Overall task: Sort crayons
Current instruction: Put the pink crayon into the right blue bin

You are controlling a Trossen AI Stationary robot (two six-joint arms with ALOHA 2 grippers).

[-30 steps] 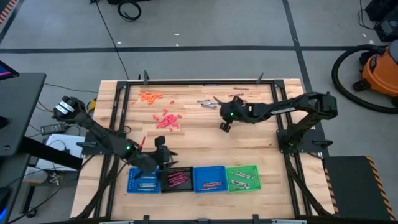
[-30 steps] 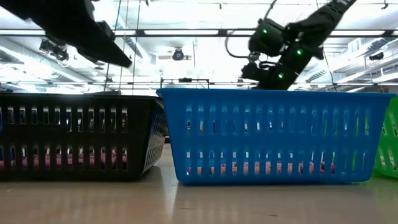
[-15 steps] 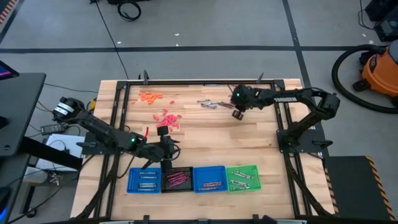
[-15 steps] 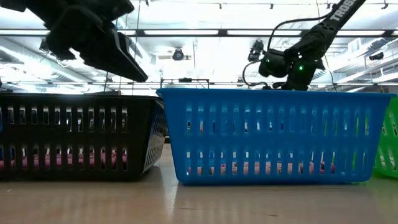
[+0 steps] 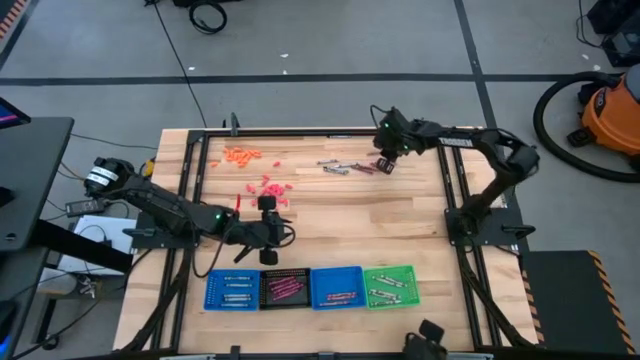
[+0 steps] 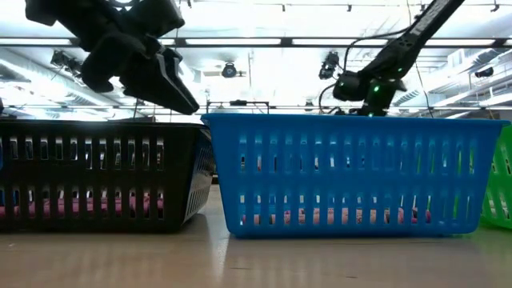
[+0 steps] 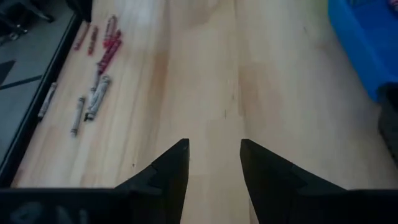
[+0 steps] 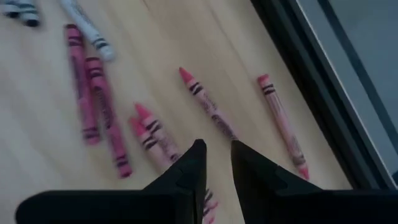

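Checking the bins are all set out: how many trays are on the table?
4, in a row along the table's near edge: blue tray, black tray, second blue tray, green tray. None looks hidden.

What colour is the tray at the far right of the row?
Green, clearest in the high view.

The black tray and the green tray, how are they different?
The black plastic tray holds dark pink crayons; the green plastic tray holds grey crayons. The black tray looks fuller, while the green tray has only a few. In the high view, the black tray sits second from the row's left end and the green tray is at its right end. Both are square and stand in the same row.
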